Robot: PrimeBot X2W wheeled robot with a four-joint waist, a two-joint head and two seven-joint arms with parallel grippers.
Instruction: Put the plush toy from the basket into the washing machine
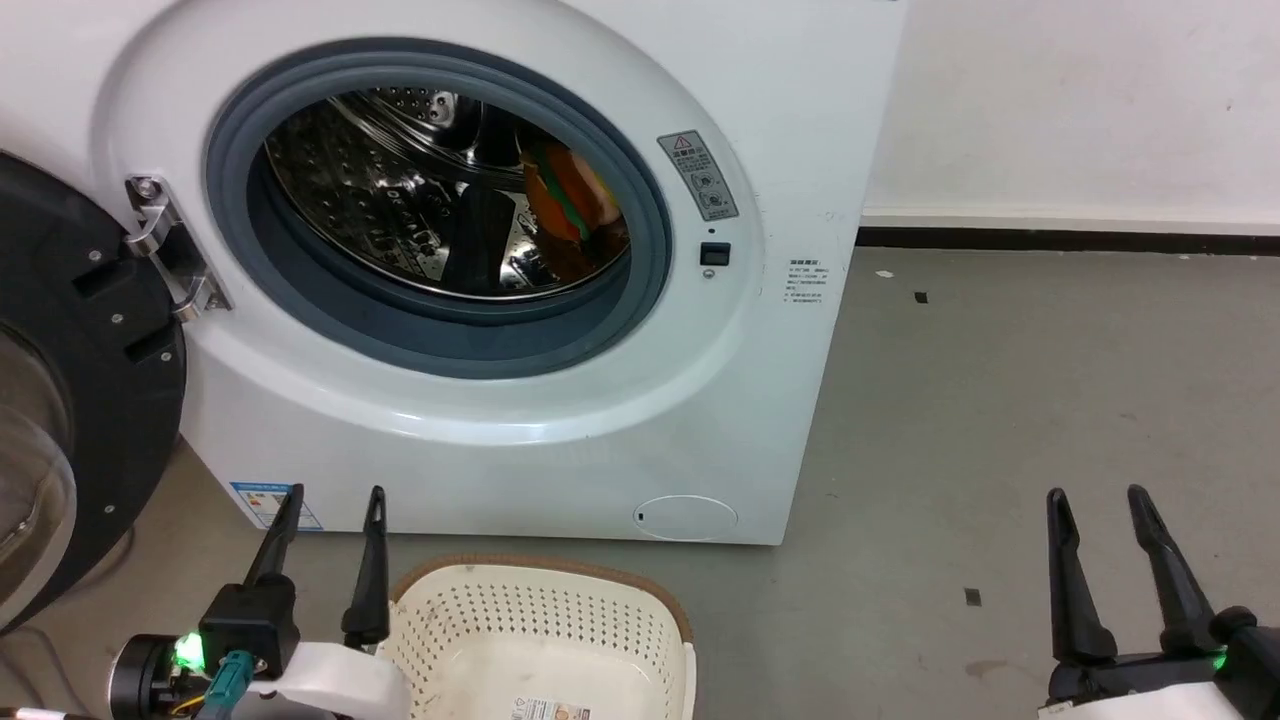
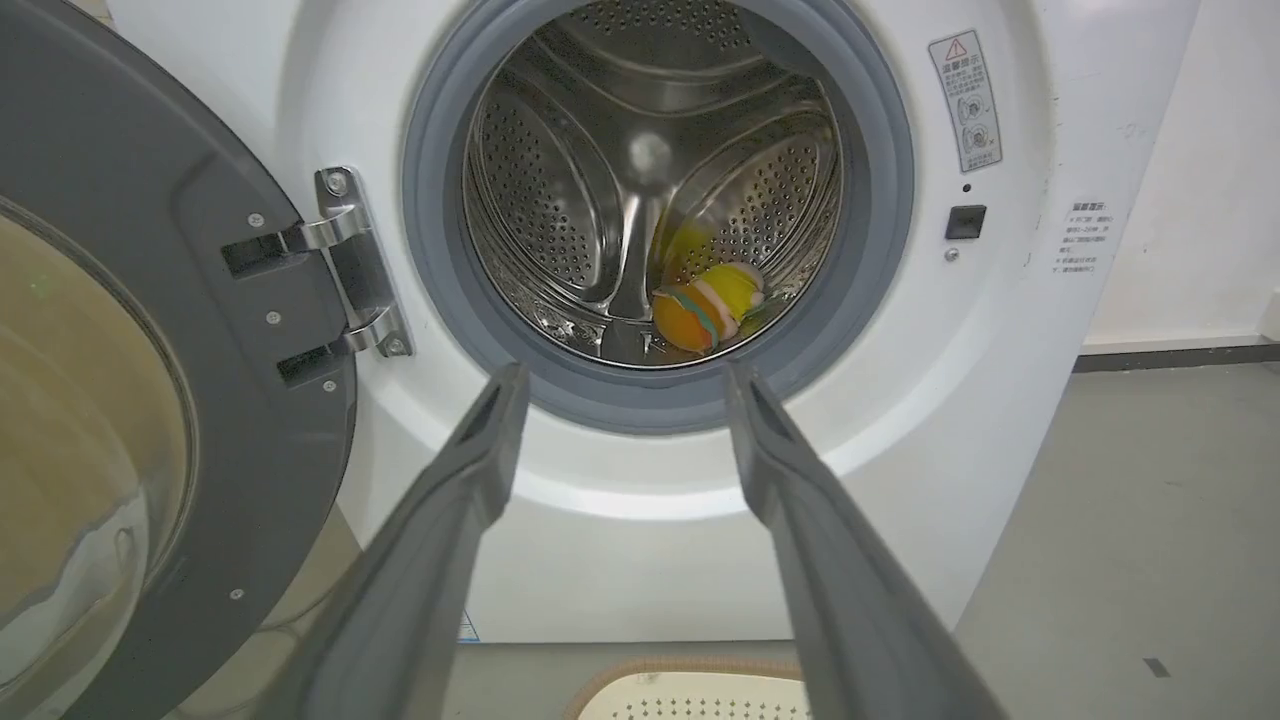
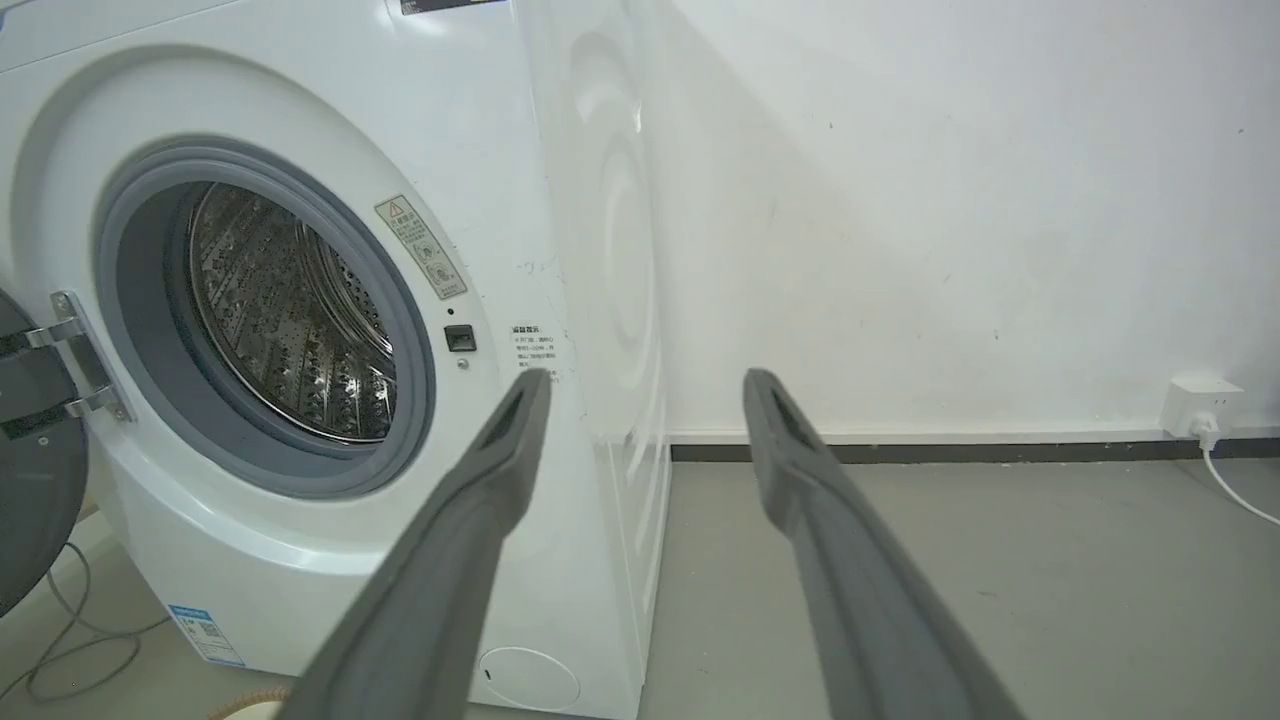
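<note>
Along the bottom of the head frame: left end effector (image 1: 335,492) at lower left, fingers parted, nothing held; right end effector (image 1: 1096,493) at lower right, likewise parted and empty, above grey floor (image 1: 1000,400). Between them, just beside the left one: basket (image 1: 540,568), cream, perforated, brown rim, sticker (image 1: 550,712) on its inner bottom. Beyond: washing machine (image 1: 780,120), white, upper left; black-framed door (image 1: 90,330) swung open at the left edge. Farthest: plush toy (image 2: 705,305), lying low in the steel drum (image 2: 560,200), right of centre in the left wrist frame.
</note>
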